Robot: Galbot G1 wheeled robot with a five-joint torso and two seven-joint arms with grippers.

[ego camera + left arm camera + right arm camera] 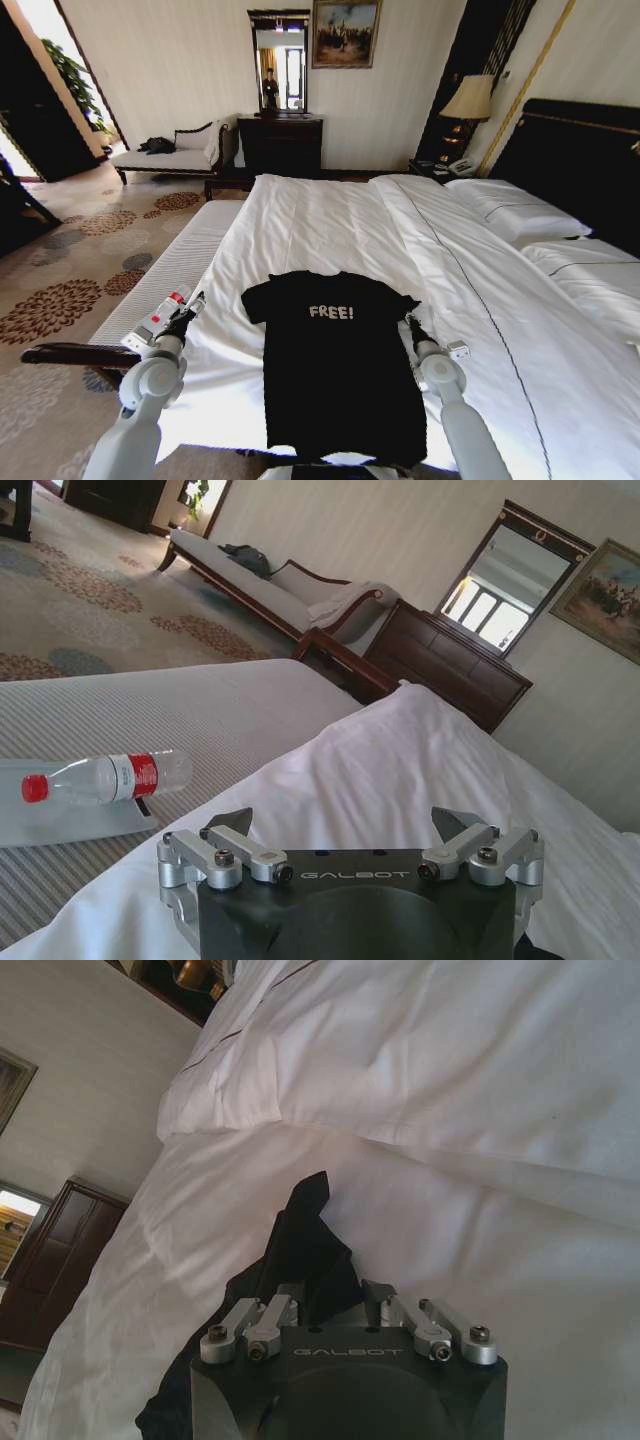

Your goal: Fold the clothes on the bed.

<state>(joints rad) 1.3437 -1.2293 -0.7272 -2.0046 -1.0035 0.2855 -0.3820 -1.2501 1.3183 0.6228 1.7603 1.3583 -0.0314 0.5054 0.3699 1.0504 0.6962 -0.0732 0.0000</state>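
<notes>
The large white-sheeted bed (pixel 340 225) with dark headboard carries the black cotton T-shirt (pixel 340 365) lettered "FREE!", lying flat near its foot edge. The right hand (pixel 330 1305) is closing on the shirt's sleeve; the left hand (pixel 340 830) hovers released beside the bed's edge.

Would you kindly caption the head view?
Black T-shirt flat on bed; right gripper at its sleeve, left gripper beside.
</notes>
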